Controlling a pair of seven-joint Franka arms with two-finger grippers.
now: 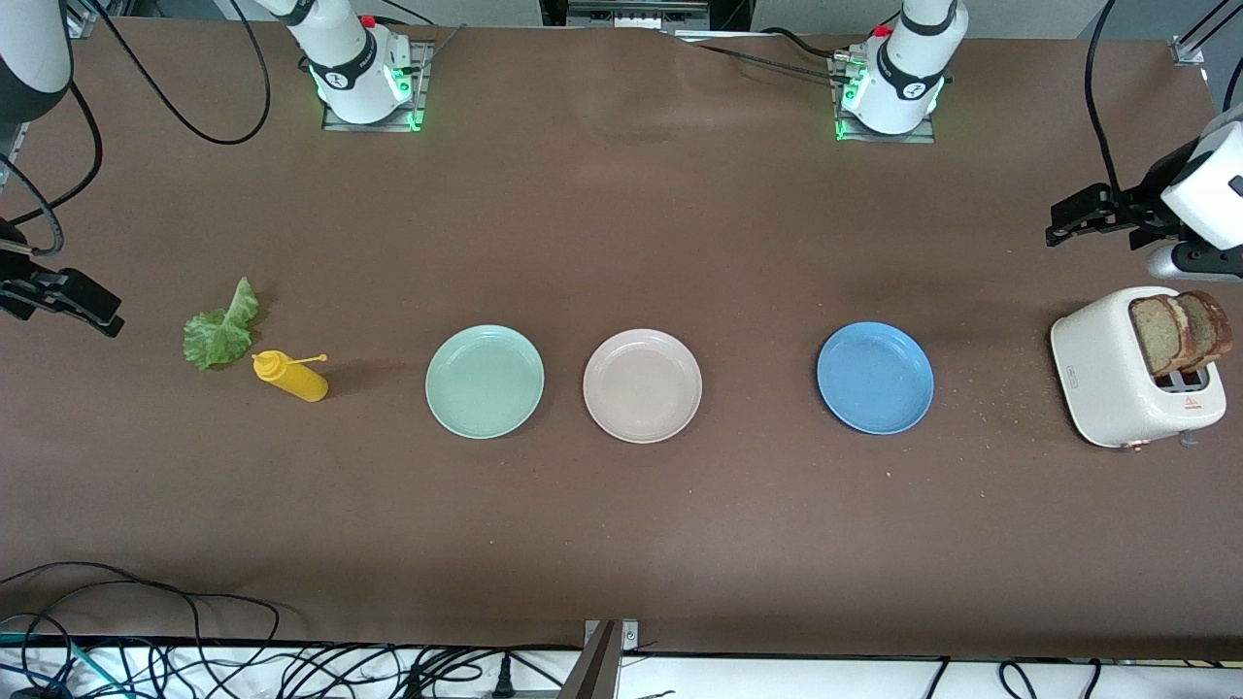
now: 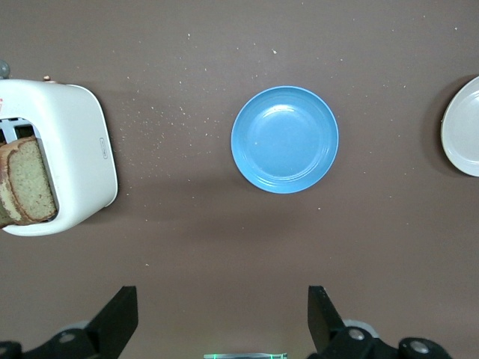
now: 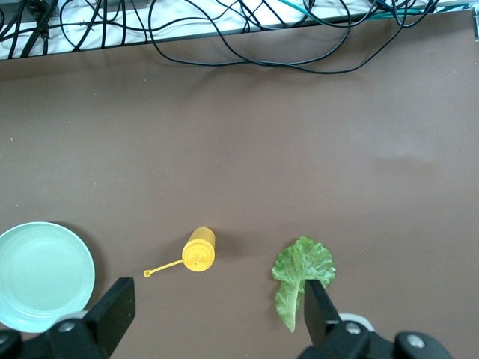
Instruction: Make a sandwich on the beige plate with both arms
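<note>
**Both claws open and empty, sandwich parts still apart**

The brown desk (image 1: pixel 621 243) carries three plates in a row across the middle of the front frame. The beige plate (image 1: pixel 642 385) sits at the centre, bare. Beside it, toward the right arm's end, is the mint-green plate (image 1: pixel 485 382); toward the left arm's end, well apart, is the blue plate (image 1: pixel 875 378).

The two bread slices (image 1: pixel 1180 332) stand upright in the slots of a white toaster (image 1: pixel 1107 374) at the right edge of the front frame, with crumbs (image 1: pixel 1000 413) scattered on the desk between toaster and blue plate. The lettuce leaf (image 1: pixel 222 327) lies flat at the left of the frame, just beside a yellow squeeze bottle (image 1: pixel 289 376), which stands nearer to the front camera than the leaf.

The left claw (image 1: pixel 1078 216) hangs in the air at the right edge of the frame, above the toaster in the picture; its fingers (image 2: pixel 120 318) stand wide apart, holding nothing. The right claw (image 1: pixel 83 303) hangs at the left edge, near the lettuce; its fingers (image 3: pixel 116 310) are likewise spread wide and empty.
</note>
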